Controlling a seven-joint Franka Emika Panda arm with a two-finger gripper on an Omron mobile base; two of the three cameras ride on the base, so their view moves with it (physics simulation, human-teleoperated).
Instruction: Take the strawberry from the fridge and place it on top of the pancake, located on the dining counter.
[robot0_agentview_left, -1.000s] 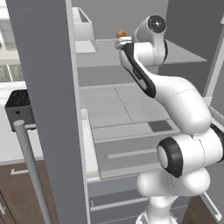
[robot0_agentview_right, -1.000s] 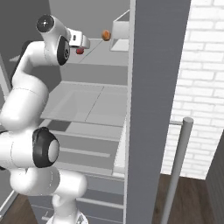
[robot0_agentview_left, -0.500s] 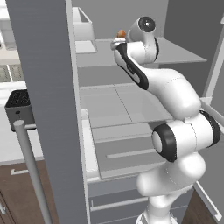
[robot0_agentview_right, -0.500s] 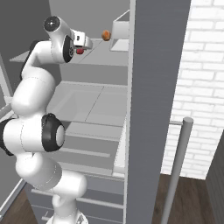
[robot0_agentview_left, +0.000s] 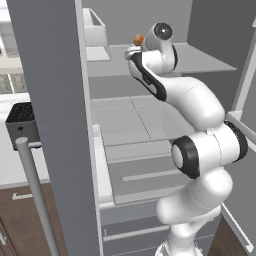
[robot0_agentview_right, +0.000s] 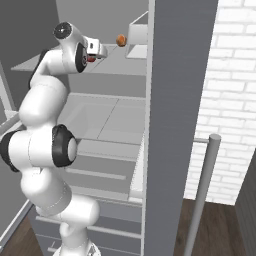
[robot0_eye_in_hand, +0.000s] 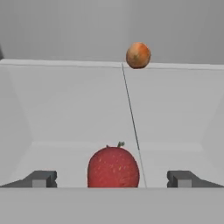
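The strawberry (robot0_eye_in_hand: 113, 167) is seen on a pale shelf (robot0_eye_in_hand: 78, 109) inside the fridge (robot0_agentview_right: 180, 100), lying between the two fingertips (robot0_eye_in_hand: 41, 178) of the tool (robot0_eye_in_hand: 113, 179). The jaws are spread wide, with nothing gripped. An orange round fruit (robot0_eye_in_hand: 138, 55) is seen further back on the same shelf, well apart from the strawberry.
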